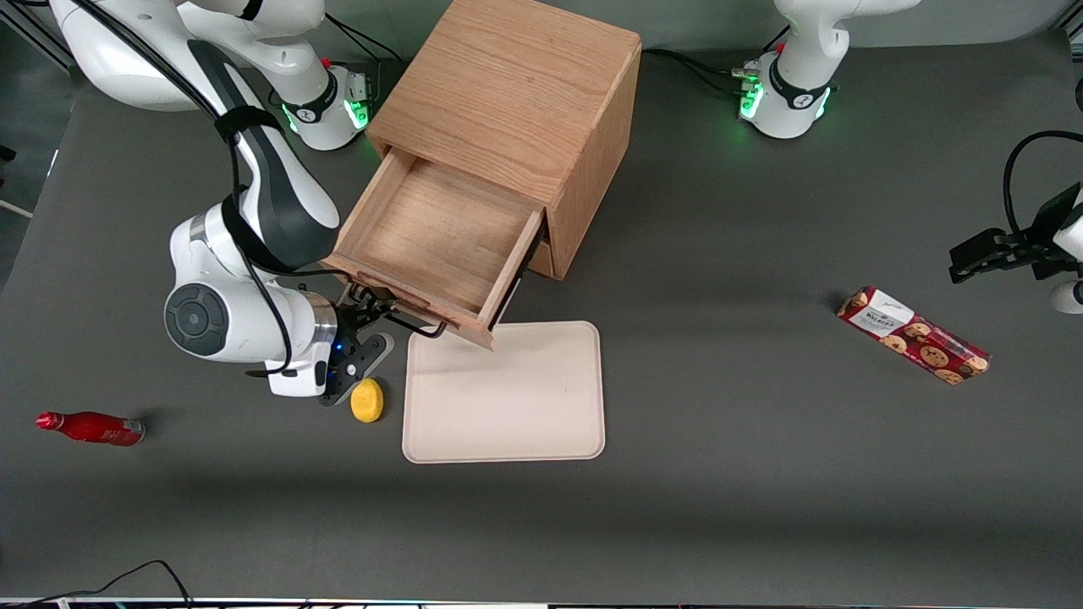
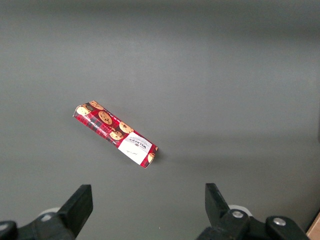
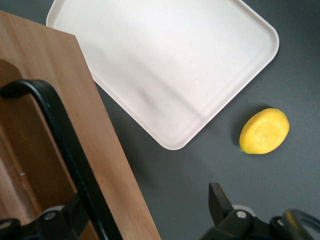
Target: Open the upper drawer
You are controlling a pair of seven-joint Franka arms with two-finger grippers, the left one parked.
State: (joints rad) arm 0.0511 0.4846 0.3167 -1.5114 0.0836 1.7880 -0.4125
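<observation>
The oak cabinet (image 1: 508, 93) stands at the back of the table. Its upper drawer (image 1: 431, 237) is pulled far out, and its inside is bare wood. The thin black bar handle (image 1: 419, 326) runs along the drawer front, over the tray's edge. My right gripper (image 1: 368, 317) is at the handle's end, in front of the drawer. In the right wrist view the gripper (image 3: 145, 200) is open with its fingers wide apart. The handle (image 3: 60, 135) and the drawer front (image 3: 100, 135) lie between them, close to one finger (image 3: 72, 212). The lower drawer is mostly hidden under the upper one.
A cream tray (image 1: 508, 440) lies in front of the drawer, also in the right wrist view (image 3: 165, 65). A yellow lemon lies beside the gripper. A red bottle (image 1: 91, 428) lies toward the working arm's end. A cookie box (image 1: 914, 335) (image 2: 116, 134) lies toward the parked arm's end.
</observation>
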